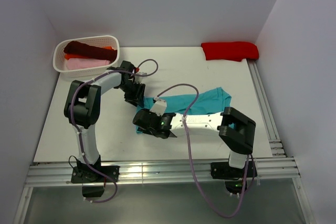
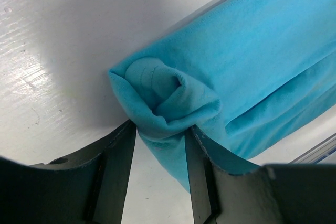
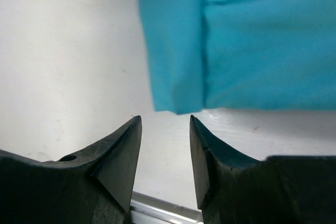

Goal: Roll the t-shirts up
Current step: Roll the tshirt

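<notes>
Teal cloth, soft and limp, is the whole story here. The teal t-shirt (image 1: 210, 100) lies on the table (image 1: 121, 140) between the two arms as a long folded strip, reaching away to the right. Its rolled end (image 2: 157, 85) is a loose curl, and the left fingers (image 2: 118, 150) are straddling the cloth at its base, one on each side. The right fingers (image 3: 121, 150) stand spread with nothing between them, and a folded corner of the shirt hangs just past their tips.

My read is that this fabric is light and floppy and won't keep a shape by itself, so the curl could spring loose. The best hold looks like the thick roll, both ends together, rather than a single thin layer.

Over at the far side, a red t-shirt (image 1: 230, 51) sits alone, and the basket (image 1: 113, 51) holds more.
</notes>
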`<state>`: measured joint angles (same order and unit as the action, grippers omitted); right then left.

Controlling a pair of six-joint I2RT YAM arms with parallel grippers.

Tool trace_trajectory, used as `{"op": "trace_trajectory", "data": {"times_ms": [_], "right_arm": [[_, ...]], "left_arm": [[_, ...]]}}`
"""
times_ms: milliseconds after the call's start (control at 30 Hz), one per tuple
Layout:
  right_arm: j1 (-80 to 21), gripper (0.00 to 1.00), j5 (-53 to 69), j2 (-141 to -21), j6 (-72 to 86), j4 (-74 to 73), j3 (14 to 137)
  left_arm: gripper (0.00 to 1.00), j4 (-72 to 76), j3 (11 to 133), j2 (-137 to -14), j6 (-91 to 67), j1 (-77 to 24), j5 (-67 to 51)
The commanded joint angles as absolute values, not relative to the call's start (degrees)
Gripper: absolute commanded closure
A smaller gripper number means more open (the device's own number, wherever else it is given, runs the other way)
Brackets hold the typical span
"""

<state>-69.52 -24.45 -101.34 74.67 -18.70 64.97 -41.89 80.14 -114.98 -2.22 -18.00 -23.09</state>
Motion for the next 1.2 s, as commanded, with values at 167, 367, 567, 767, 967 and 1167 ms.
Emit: {"op": "trace_trajectory", "data": {"times_ms": [167,367,567,767,967,1167], "right_arm": [[-68.6,0.50,-34.0,-108.9,64.8,-32.5,84.8],[-67.9,0.49,-36.6,-120.8,61.6,-39.3,98.2],[-68.5,0.47,-40.5,-127.0,64.2,-48.9,105.5],[-70.3,0.44,-41.0,-129.2,66.7,-53.9,107.4],[-71.3,0.40,-38.9,-130.1,67.0,-52.3,105.0],[-71.6,0.38,-37.0,-131.7,66.8,-51.4,104.9]], "left_arm": [[0.51,-41.1,81.1,-114.6,-1.0,-18.4,-19.5],[0.51,-41.4,81.5,-114.6,-0.9,-18.4,-20.0],[0.51,-41.5,81.6,-114.9,-0.8,-18.5,-20.0],[0.51,-41.5,81.9,-115.2,-0.8,-18.5,-19.6],[0.52,-41.7,82.1,-115.8,-0.9,-18.5,-19.7],[0.52,-41.7,82.2,-116.3,-0.9,-18.7,-19.8]]}}
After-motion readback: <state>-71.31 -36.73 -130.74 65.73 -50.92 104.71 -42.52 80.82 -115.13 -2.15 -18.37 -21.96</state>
